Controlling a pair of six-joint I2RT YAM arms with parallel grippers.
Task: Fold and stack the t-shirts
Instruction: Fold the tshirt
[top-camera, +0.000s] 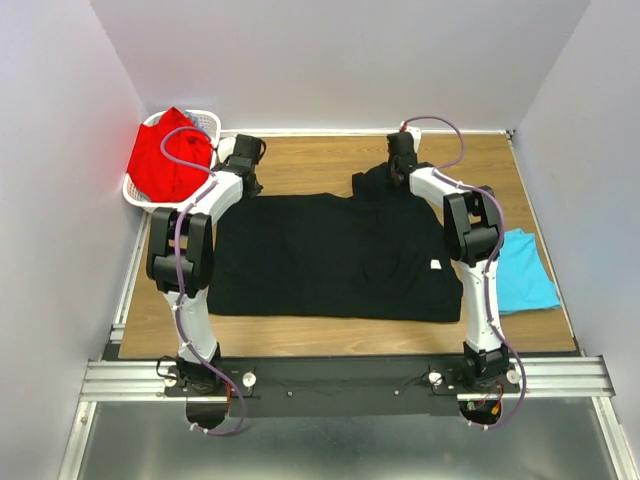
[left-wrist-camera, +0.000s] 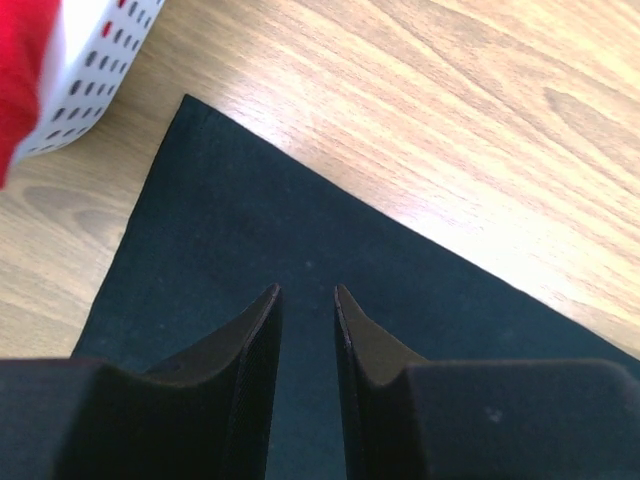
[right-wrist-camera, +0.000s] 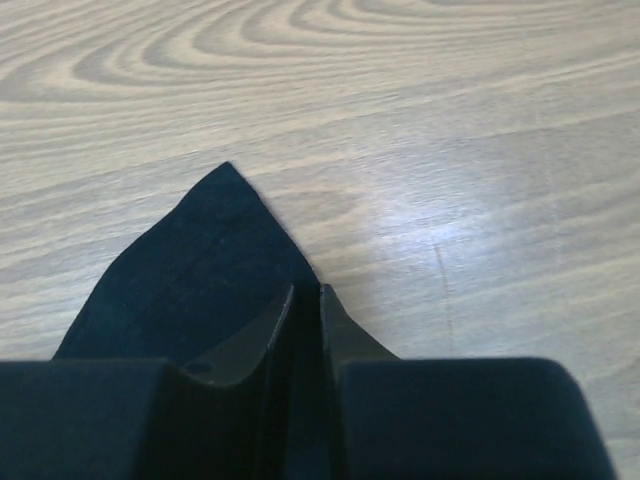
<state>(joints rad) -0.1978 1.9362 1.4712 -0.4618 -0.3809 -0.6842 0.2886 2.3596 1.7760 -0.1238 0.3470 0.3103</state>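
We see the white basket (top-camera: 206, 120) at the table's (top-camera: 320, 160) far left, holding the red shirt (top-camera: 168, 160). The black shirt (top-camera: 330, 255) lies spread mid-table, with the turquoise shirt (top-camera: 522, 272) to its right. Our left gripper (left-wrist-camera: 308, 300) hangs over the black shirt, jaws partly open. Our right gripper (right-wrist-camera: 307, 300) pinches its far corner.

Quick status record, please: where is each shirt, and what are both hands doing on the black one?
black t-shirt: spread out mid-table, unfolded, cloth bunched at its far right corner
left hand: open, over the shirt's far left corner, which lies flat
right hand: shut on the far right corner
red t-shirt: in the white basket, far left
turquoise t-shirt: on the table, right of the black one
stack: none yet
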